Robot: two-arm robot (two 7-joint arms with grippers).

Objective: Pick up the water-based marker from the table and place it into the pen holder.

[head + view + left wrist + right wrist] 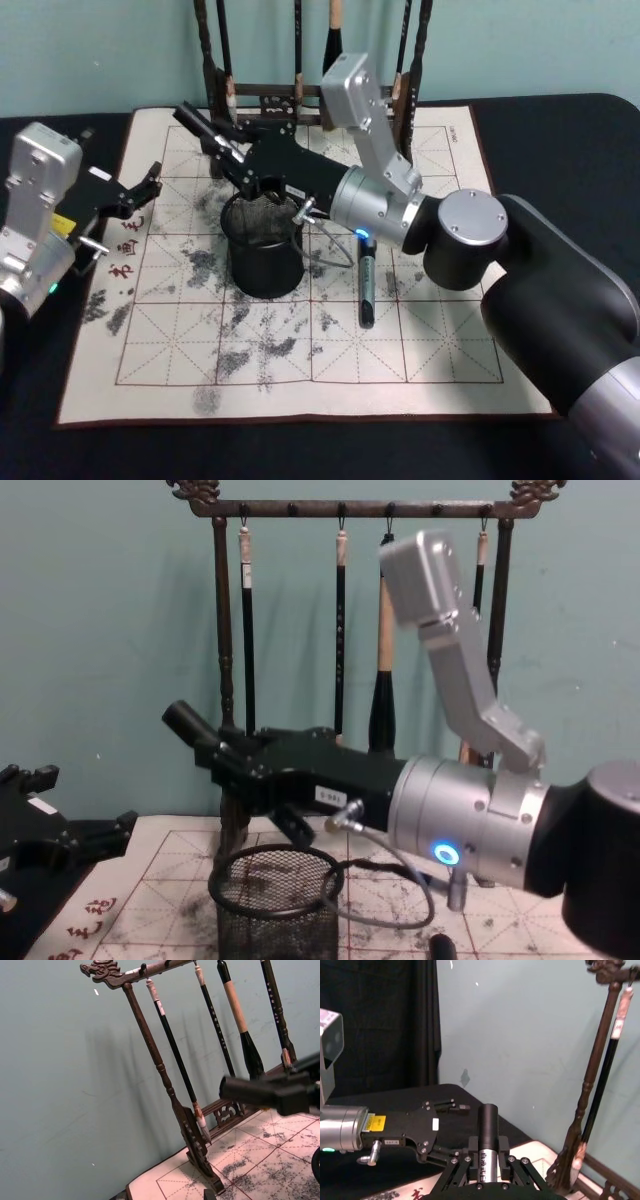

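Step in hand: I judge this to be the carry. The water-based marker (488, 1125) is off the worktop (560, 130) and up over the pen holder (265, 270), not yet in it.
Right gripper (222, 148): reached across the practice mat (400, 350), jaws clamped on the marker's barrel.
Where the marker is: held at a slant above the cup's far rim, its free end pointing up and to my left, toward the brush rack (222, 630).
Next move: I'd tip the wrist until the barrel stands nearly upright, centre it over the cup's mouth, lower it, then let go. At this slant it could catch on the rim.
How the marker looks: a straight, dark, round barrel with a black end cap and a pale printed band where the jaws grip.
Left gripper (140, 190): parked at the mat's left edge, jaws apart, holding nothing.
Also there: a second pen (367, 290) lies flat on the mat, right of the cup.
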